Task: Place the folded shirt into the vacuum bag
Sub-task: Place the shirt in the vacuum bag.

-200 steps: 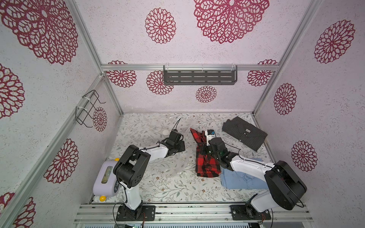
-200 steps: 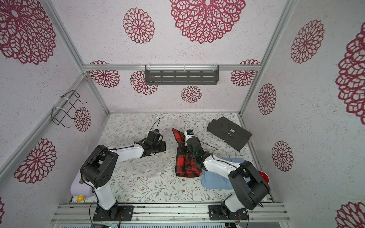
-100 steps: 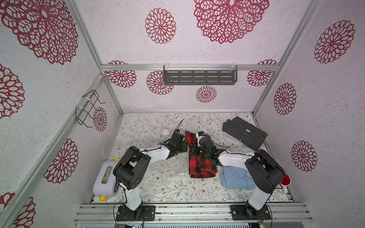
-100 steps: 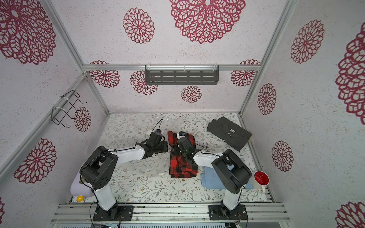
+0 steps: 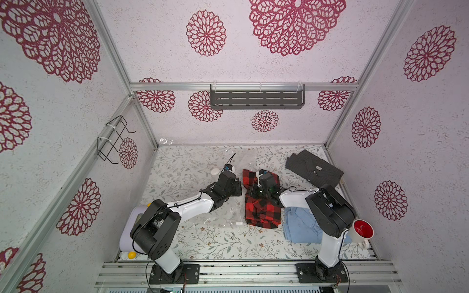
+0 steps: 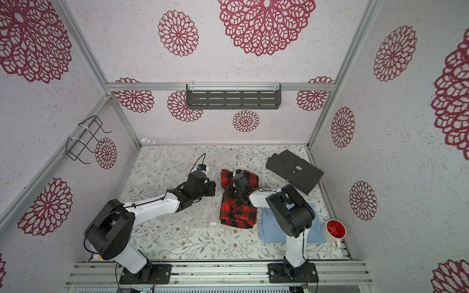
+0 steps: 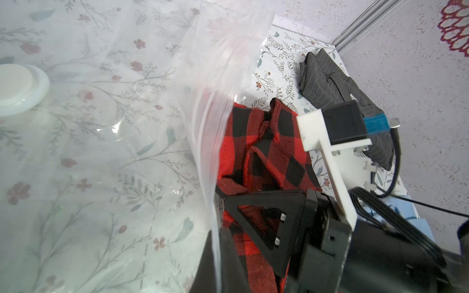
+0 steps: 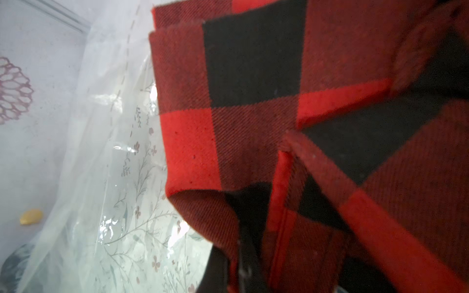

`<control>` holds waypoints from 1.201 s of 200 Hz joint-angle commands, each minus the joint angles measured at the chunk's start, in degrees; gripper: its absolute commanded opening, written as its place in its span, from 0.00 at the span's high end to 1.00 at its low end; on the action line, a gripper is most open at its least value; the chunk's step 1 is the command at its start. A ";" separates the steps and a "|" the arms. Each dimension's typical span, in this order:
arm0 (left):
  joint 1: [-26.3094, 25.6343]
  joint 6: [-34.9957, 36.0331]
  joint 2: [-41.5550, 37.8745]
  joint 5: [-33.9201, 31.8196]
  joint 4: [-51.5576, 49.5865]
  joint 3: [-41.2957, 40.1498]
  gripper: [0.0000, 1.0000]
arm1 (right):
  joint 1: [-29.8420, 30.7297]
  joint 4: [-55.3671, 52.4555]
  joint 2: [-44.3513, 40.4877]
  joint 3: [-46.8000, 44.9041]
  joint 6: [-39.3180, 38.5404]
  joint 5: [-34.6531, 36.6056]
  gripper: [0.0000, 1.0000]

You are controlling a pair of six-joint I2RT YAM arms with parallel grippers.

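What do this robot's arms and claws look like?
The left arm and right arm have white link shells between bulky black joints, on black base plates bolted to an aluminium rail. Thin black cables run along them. The left claw and right claw are black; the right's wrist carries a white bracket with a black camera and blue plug.
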 commanded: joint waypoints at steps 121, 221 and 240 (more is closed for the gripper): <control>-3.87 1.33 4.48 -4.35 0.28 3.00 1.00 | -5.55 6.59 -4.31 3.36 13.67 -7.35 1.00; -4.97 3.34 0.25 -8.48 1.48 0.78 1.00 | -2.31 -2.45 0.89 8.57 5.50 0.27 0.74; -4.99 3.31 0.96 -10.04 -0.21 1.64 1.00 | -2.01 -5.22 -2.80 8.60 3.04 2.13 0.62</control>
